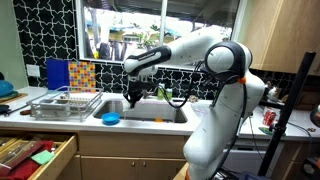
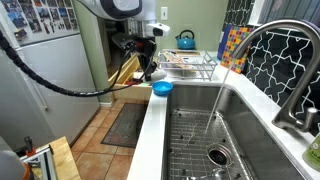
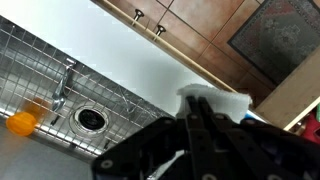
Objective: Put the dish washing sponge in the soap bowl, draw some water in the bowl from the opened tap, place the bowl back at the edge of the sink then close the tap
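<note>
My gripper [image 3: 200, 118] is shut on a pale white sponge [image 3: 222, 101], which sticks out past the fingertips in the wrist view. In both exterior views the gripper [image 1: 134, 97] [image 2: 150, 72] hangs higher than and off to the side of the small blue bowl [image 1: 110, 119] [image 2: 162, 88], which sits on the counter edge of the sink. A sliver of the blue bowl [image 3: 252, 114] shows behind the sponge. The curved tap [image 2: 288, 60] is running, and a thin stream of water [image 2: 215, 112] falls into the steel sink [image 2: 240, 130].
A wire grid and drain [image 3: 90, 118] lie in the sink, with an orange object [image 3: 22, 123] nearby. A dish rack [image 1: 65, 103] [image 2: 190, 65] stands beside the bowl, with a kettle [image 2: 185, 40] behind it. A drawer [image 1: 35, 155] stands open below the counter. A red can [image 1: 267, 119] is on the counter.
</note>
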You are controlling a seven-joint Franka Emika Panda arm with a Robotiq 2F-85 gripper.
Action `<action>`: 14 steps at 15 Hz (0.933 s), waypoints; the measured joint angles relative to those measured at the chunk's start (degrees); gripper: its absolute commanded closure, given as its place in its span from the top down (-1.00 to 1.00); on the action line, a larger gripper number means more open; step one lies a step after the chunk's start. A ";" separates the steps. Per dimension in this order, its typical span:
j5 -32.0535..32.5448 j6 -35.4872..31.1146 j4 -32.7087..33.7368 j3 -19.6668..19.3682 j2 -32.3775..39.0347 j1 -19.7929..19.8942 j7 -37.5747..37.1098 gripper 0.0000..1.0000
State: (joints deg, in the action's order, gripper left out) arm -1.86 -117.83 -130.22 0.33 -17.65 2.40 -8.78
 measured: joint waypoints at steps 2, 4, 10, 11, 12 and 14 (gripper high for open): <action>-0.93 -2.92 0.69 0.21 2.07 -0.87 0.17 -0.97; -1.86 -7.68 0.79 0.52 4.82 -1.72 0.18 -0.97; -3.29 -21.59 1.18 1.28 13.76 -3.31 0.35 -0.97; -3.29 -23.13 1.34 1.41 15.01 -3.42 0.35 -0.97; -3.29 -24.45 1.47 1.52 16.11 -3.55 0.35 -0.97; -3.36 -26.19 1.85 1.63 17.90 -3.78 0.35 -0.97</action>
State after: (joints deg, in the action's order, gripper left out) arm -5.22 -144.02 -128.37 1.96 0.26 -1.37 -8.43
